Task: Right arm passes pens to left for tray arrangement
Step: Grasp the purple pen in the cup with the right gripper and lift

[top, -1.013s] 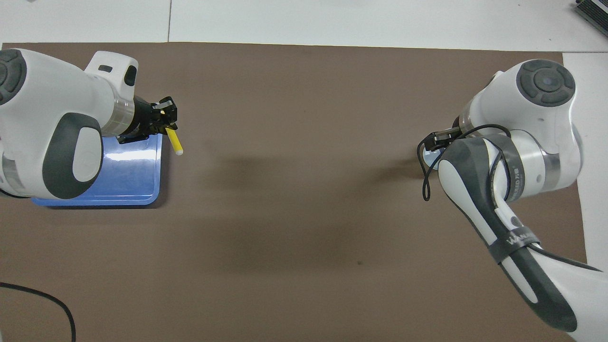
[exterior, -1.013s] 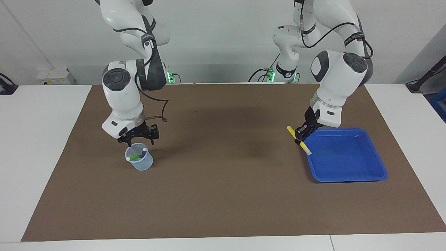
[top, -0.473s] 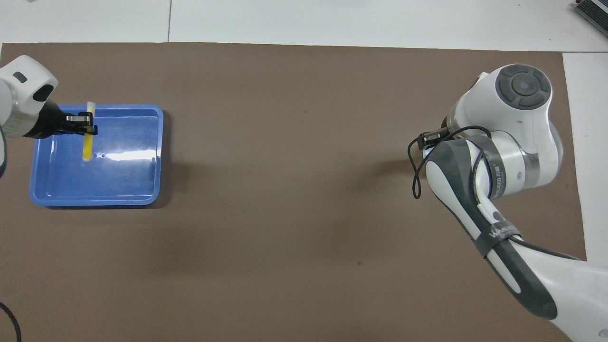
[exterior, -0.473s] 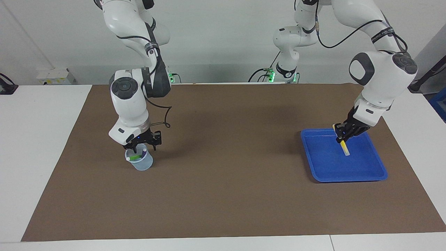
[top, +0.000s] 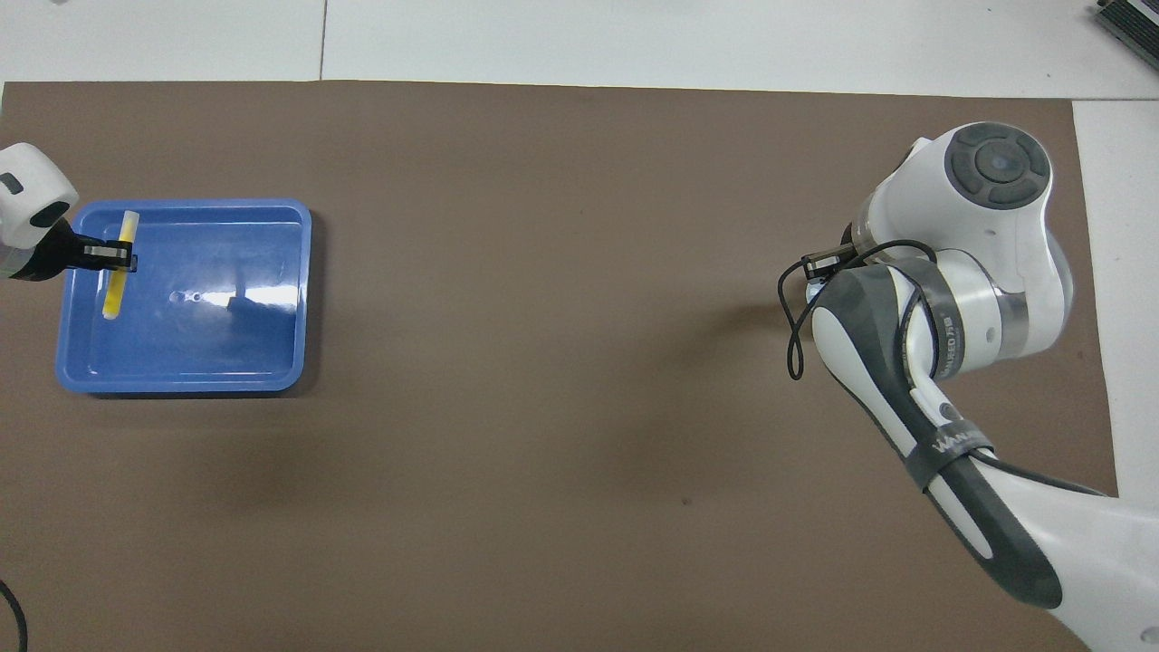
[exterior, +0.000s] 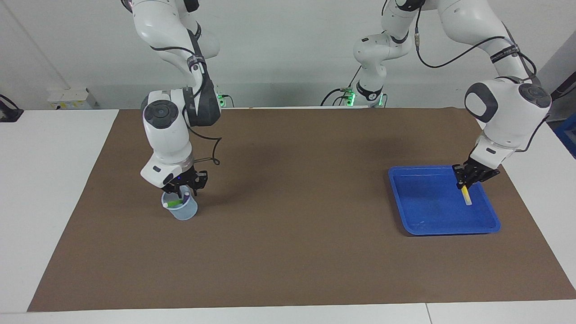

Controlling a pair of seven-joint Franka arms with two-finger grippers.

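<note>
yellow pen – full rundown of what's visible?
The yellow pen is a slim marker with a yellow barrel and a pale whitish end. It is clamped in the left gripper, hanging tilted over the blue tray, over the part toward the left arm's end. Whether its tip touches the tray floor cannot be told.

A plain brown mat [exterior: 288, 252] covers the white table [exterior: 49, 189]. At its 3 o'clock edge in the facing view sits the bright blue tray [exterior: 432, 225], with a yellow pen [exterior: 466, 196], pale at one end. At 9 o'clock, a translucent bluish cup [exterior: 183, 211] shows a green pen [exterior: 173, 204] and a purple pen [exterior: 186, 196].
</note>
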